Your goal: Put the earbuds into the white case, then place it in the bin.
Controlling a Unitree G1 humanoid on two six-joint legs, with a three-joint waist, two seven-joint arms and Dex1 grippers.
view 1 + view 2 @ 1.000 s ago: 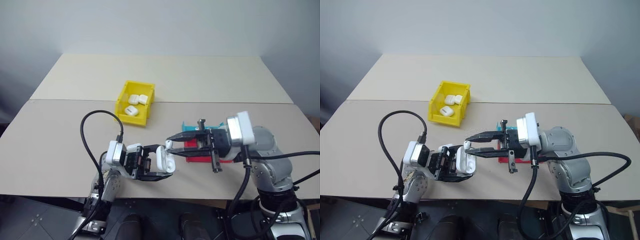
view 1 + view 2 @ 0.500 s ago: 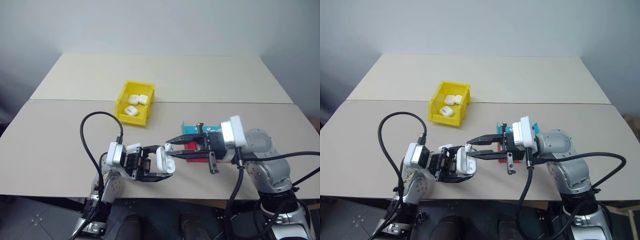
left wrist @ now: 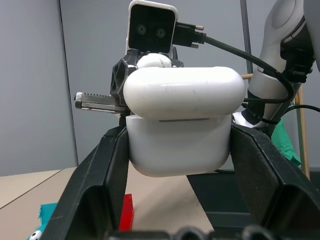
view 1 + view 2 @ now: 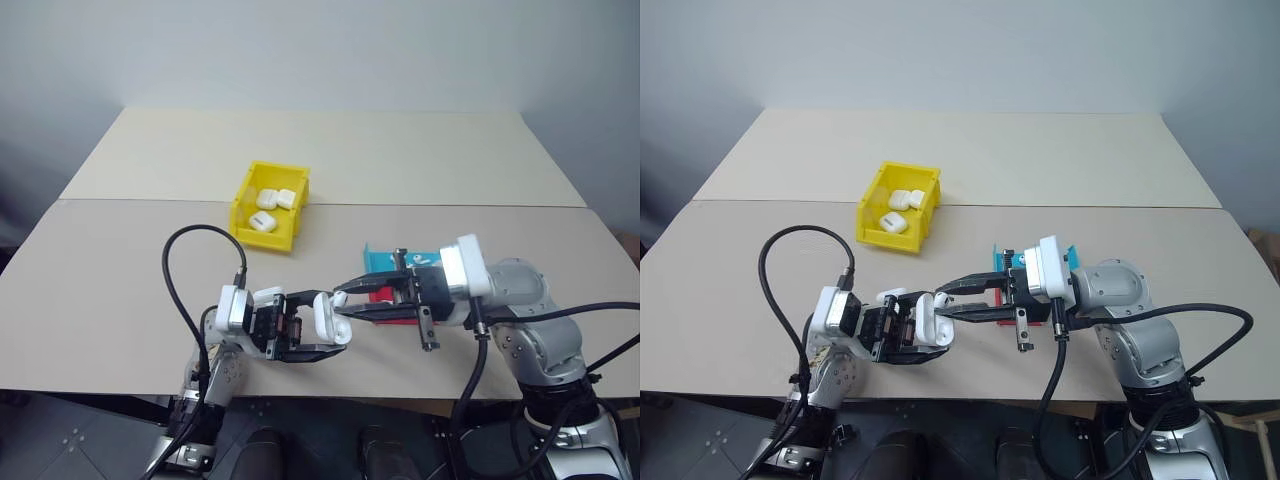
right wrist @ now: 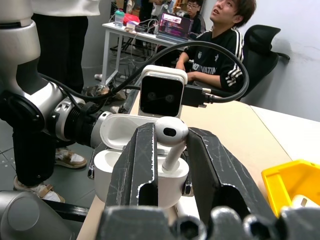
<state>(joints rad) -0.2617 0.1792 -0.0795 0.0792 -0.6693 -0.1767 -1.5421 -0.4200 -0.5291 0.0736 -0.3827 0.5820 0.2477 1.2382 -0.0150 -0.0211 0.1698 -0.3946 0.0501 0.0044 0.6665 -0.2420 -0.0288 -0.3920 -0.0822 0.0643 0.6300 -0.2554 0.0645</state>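
**Kid:** White and shiny, that little box is the white case (image 3: 177,122), right? Who has it?

**Helper:** Yes. The left gripper (image 4: 325,326) has it. Its two black fingers (image 3: 95,185) are squeezed tight on both sides of the case, and the lid is tipped open. It hangs in the air over the near edge of the tabletop (image 4: 120,300), about the middle.

**Kid:** And the other arm?

**Helper:** The right gripper (image 5: 171,150) comes in from the right. Its fingers are pinched on one of the earbuds (image 5: 171,137). The round head sticks up and the stem points down into the open case.

**Kid:** Is it all the way in?

**Helper:** I cannot tell how deep the stem sits.

**Kid:** Where is the bin?

**Helper:** That yellow bin (image 4: 243,222) sits farther back, to the left of the middle, close to the seam across the tabletop. Three white cases (image 4: 264,222) lie inside it.

**Kid:** What is under the right arm?

**Helper:** A blue and red tray (image 4: 381,262), near the right side, partly hidden by the arm
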